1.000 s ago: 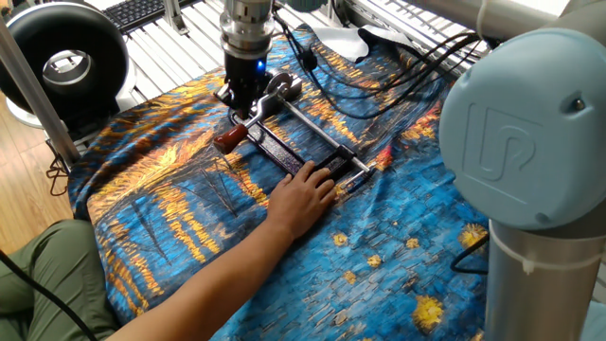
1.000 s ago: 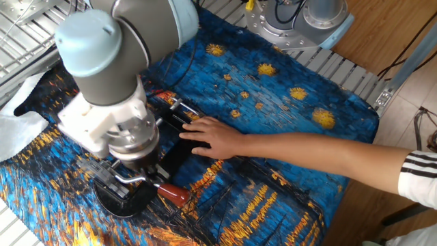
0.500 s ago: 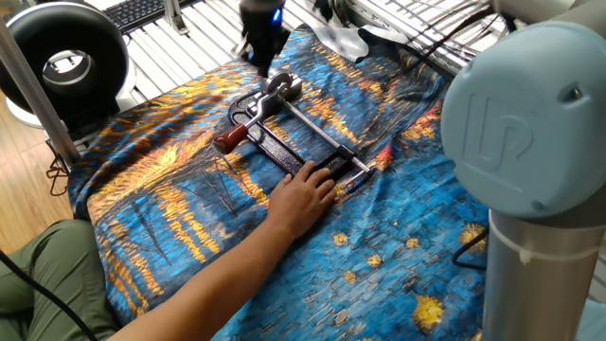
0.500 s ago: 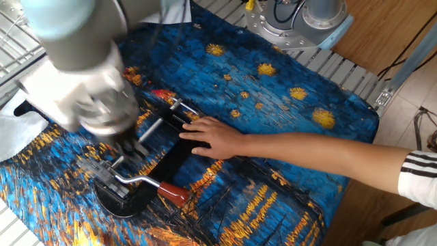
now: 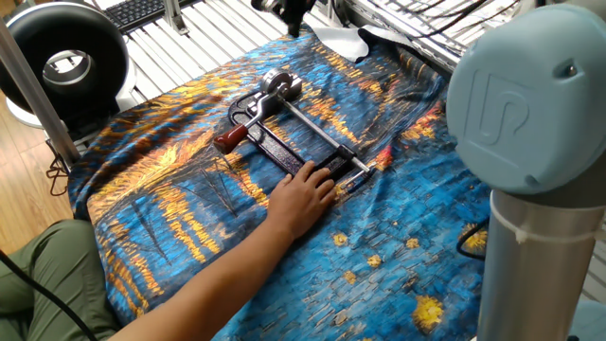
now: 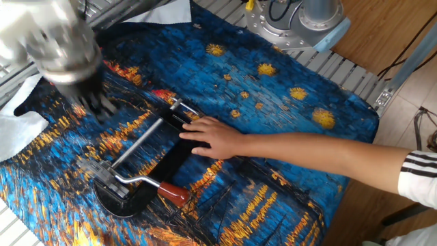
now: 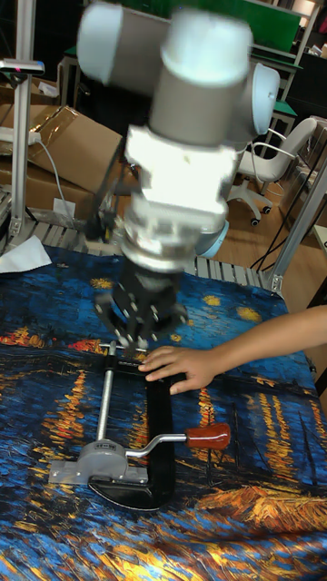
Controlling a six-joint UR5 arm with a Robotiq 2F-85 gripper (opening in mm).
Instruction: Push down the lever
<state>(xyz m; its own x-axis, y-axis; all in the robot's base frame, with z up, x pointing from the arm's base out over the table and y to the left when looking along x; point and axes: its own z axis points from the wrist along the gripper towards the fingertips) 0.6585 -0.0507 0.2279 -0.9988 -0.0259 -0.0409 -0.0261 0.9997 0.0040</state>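
The lever (image 5: 230,138), a short silver arm with a reddish-brown tip (image 6: 173,194), lies low across the black clamp frame (image 7: 158,427) on the blue patterned cloth. In the tall fixed view its tip (image 7: 209,438) points right. My gripper (image 7: 136,334) hangs blurred above the clamp's far end, well away from the lever and holding nothing. It shows at the top edge in one fixed view (image 5: 294,17) and as a blur over the cloth in the other (image 6: 92,106). Motion blur hides how its fingers stand.
A person's hand (image 6: 212,137) presses on the clamp frame near its far end, the arm reaching in from the side. A long silver rod (image 5: 320,136) runs beside the frame. A black round device (image 5: 62,57) stands beyond the cloth. Cables (image 5: 398,57) lie at the back.
My gripper has lifted off the lever's end of the clamp and swung up and away toward the far edge of the cloth. The lever, the clamp and the hand have stayed put.
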